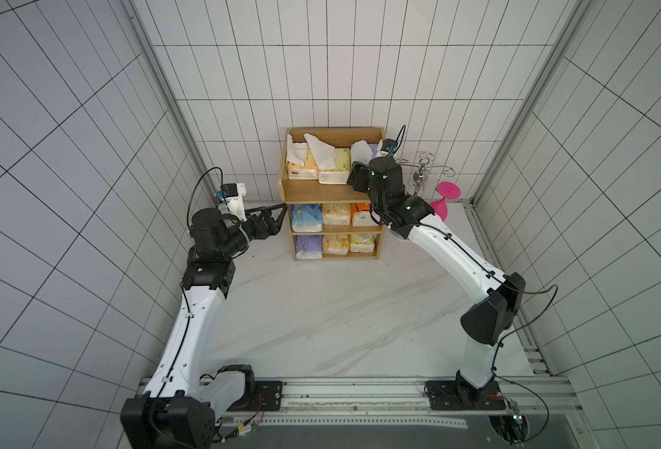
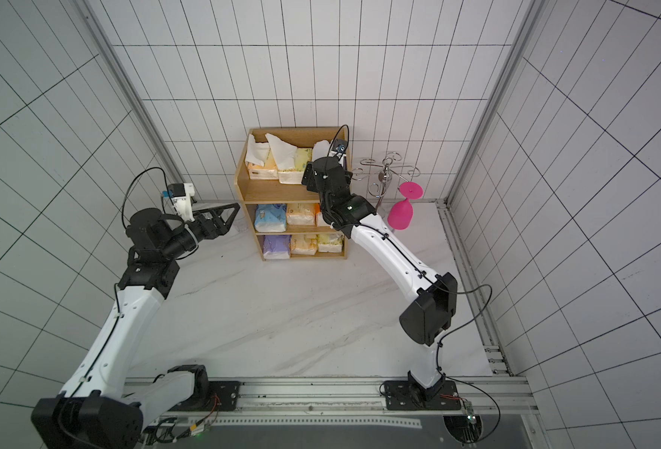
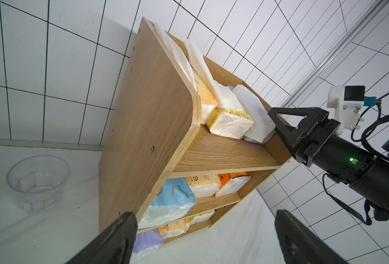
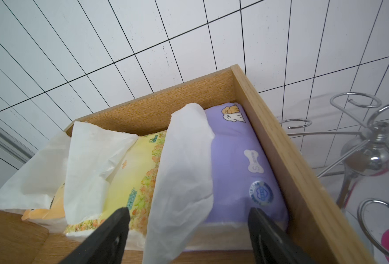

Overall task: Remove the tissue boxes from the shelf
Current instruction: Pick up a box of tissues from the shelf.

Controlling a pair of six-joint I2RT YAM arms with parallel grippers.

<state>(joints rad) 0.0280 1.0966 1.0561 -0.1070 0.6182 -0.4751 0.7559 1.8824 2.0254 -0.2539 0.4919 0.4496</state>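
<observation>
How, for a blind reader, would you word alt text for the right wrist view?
The open right tool hangs before a purple tissue pack on the shelf's top tier; white tissue sticks out, a yellow pack beside it.

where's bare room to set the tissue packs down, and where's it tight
Free: the marble table in front of the shelf, plus its top tier's bare front strip. Crowded: every tier holds tissue packs; the metal cup stand and pink glass sit on its right, a clear bowl on its left.
</observation>
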